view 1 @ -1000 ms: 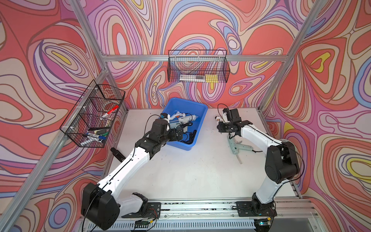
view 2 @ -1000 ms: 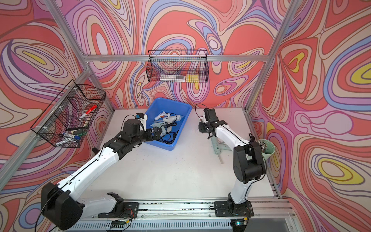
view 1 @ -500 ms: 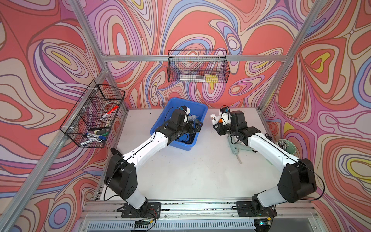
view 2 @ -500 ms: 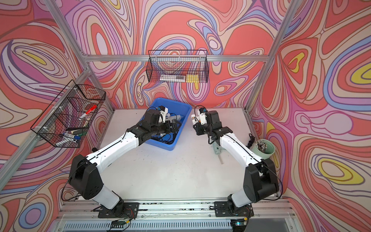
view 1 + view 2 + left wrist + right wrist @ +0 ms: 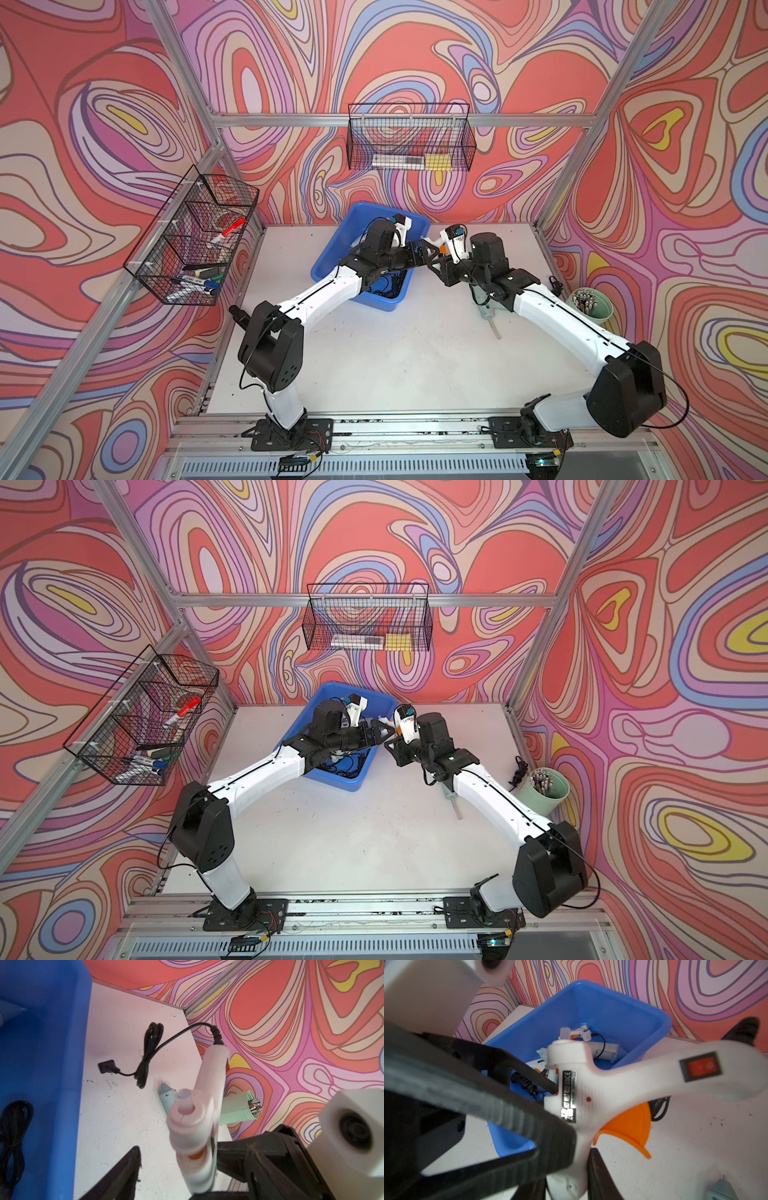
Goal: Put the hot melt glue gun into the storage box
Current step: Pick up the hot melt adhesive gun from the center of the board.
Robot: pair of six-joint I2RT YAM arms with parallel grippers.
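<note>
The white hot melt glue gun (image 5: 612,1076) with an orange trigger hangs above the table just right of the blue storage box (image 5: 332,253). My right gripper (image 5: 566,1180) is shut on its barrel end. In both top views the gun (image 5: 434,242) (image 5: 384,722) sits where the two grippers meet. My left gripper (image 5: 178,1159) reaches over the box's right rim, jaws open around the gun (image 5: 207,1095). A gap shows on one side. Its cord trails to a black coil (image 5: 149,1053) on the table.
Several white glue guns (image 5: 579,1032) and cords lie in the storage box. A mint-green glue gun (image 5: 484,305) lies on the table under my right arm. A green cup of sticks (image 5: 592,305) stands at the right edge. Wire baskets (image 5: 409,143) (image 5: 191,237) hang on the walls.
My left gripper came from above the box and swung right to the gun, its jaws narrowing around it. My right gripper carried the gun up and leftward toward the box.
</note>
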